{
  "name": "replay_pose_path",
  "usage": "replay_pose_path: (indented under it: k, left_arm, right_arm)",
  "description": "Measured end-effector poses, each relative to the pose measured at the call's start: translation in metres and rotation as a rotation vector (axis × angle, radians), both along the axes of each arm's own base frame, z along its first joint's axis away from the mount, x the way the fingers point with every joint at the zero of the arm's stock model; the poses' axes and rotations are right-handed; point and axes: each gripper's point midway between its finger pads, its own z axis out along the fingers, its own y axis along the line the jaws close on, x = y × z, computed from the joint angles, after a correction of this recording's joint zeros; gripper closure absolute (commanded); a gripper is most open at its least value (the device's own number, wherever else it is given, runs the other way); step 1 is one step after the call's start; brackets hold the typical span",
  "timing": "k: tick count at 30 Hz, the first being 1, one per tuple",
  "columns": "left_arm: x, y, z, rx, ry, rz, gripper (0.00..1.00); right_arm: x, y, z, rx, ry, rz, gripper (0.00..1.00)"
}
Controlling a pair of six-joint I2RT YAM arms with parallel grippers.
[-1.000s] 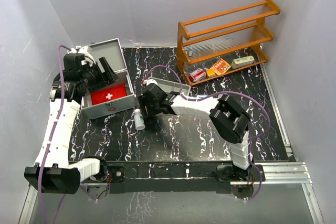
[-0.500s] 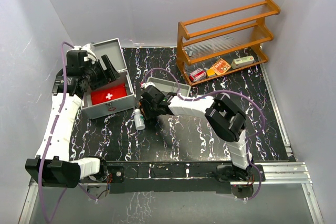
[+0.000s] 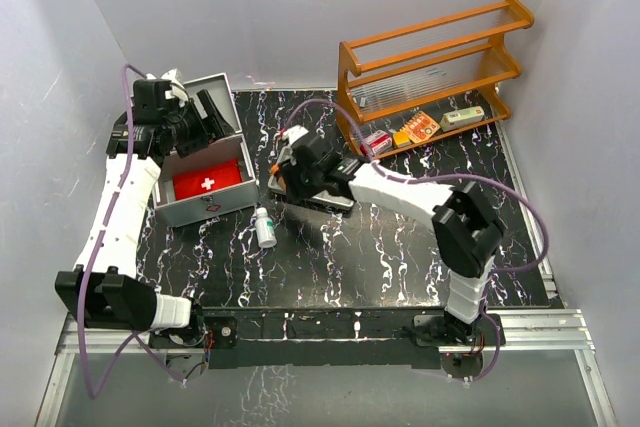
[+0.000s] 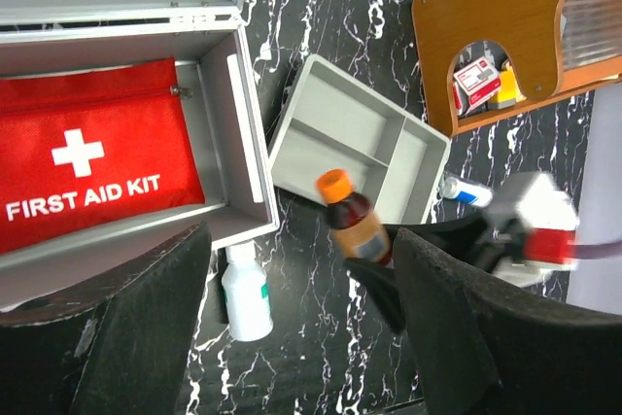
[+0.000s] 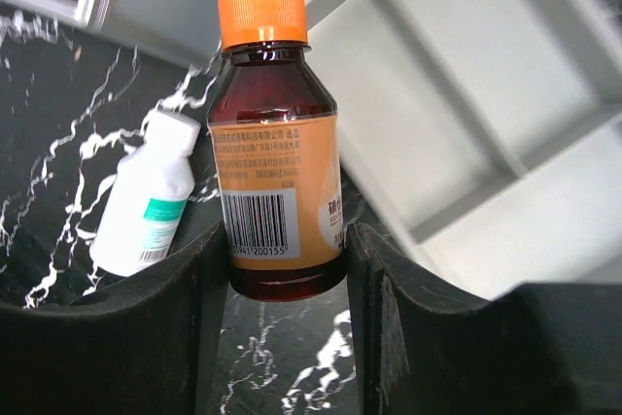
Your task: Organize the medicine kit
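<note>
The boxy silver-grey metal medicine kit [image 3: 200,209] stands at the left rear of the black white-veined marble bench [image 3: 400,257], its hinged lid thrown back, and a red fabric pouch [image 3: 207,181] with a white cross, lettered FIRST AID KIT, lies inside it. The left pincer [image 3: 208,115] hangs above the kit's rear edge and lid, its black fingers [image 4: 146,328] spread wide apart with nothing between them. The right pincer [image 5: 282,250] is clamped on a brown glass bottle [image 5: 277,172] with an orange cap and an orange label bearing a barcode, gripping its lower body; the bottle is lifted off the bench, just beside the kit's right wall and at the corner of the shallow grey divided tray [image 4: 360,138]. A small white plastic bottle [image 3: 264,227] with a green label lies on its side on the bench just in front of the kit's right front corner. At the right rear stands an orange-brown wooden shelf rack [image 3: 430,77] with a few small boxes on its lowest shelf
</note>
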Motion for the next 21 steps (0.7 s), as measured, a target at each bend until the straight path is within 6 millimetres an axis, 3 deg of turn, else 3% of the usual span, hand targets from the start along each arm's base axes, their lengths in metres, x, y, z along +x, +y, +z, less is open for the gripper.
replay_pose_path:
  k: [3, 6, 12, 21]
  left_arm:
    - [0.010, -0.002, 0.001, -0.007, 0.003, -0.004, 0.26]
    - [0.021, -0.006, 0.004, -0.025, -0.002, -0.013, 0.26]
    - [0.034, -0.015, -0.003, -0.071, 0.014, -0.030, 0.26]
    - [0.043, -0.023, -0.007, -0.111, 0.036, -0.048, 0.26]
  right_arm:
    - [0.024, -0.020, 0.028, 0.037, -0.052, -0.034, 0.71]
    - [0.047, -0.039, 0.037, 0.042, -0.085, -0.052, 0.71]
    - [0.078, -0.070, 0.021, -0.047, -0.117, 0.020, 0.72]
    - [0.109, -0.059, -0.016, -0.190, -0.130, 0.174, 0.69]
